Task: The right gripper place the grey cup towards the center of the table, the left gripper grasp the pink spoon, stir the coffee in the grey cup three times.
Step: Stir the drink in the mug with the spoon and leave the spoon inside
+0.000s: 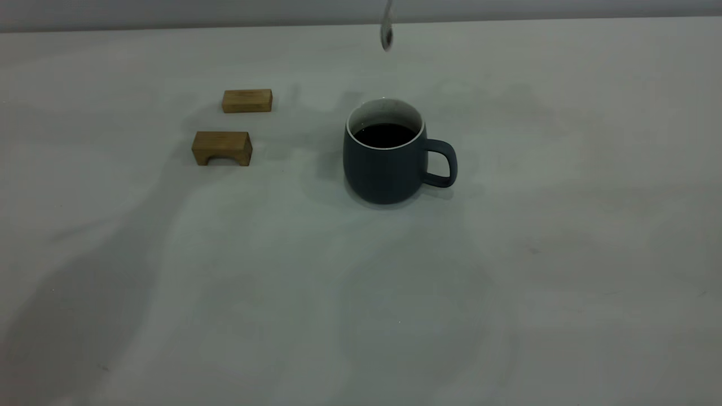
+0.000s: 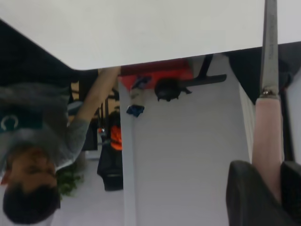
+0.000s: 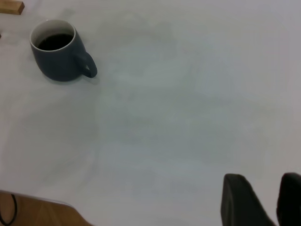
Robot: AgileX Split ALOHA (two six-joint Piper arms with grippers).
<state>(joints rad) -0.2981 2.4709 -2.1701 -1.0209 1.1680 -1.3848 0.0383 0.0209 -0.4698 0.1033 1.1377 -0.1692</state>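
Two wooden blocks (image 1: 221, 148) sit at table (image 1: 564, 254) left, bare, likely the spoon's rest. Centre: grey cup (image 1: 385, 160) upright, handle toward the right arm's side, coffee (image 1: 384, 135) dark inside. Pink spoon (image 1: 387, 31) hangs bowl-down high above the rim, lined up for dipping. Left gripper (image 2: 273, 188) pinches the pink handle between closed fingers (image 2: 247, 197). Right gripper (image 3: 270, 202), well clear of the cup, fingers parted, holds nothing; its placing job looks done. Stirring not yet begun.
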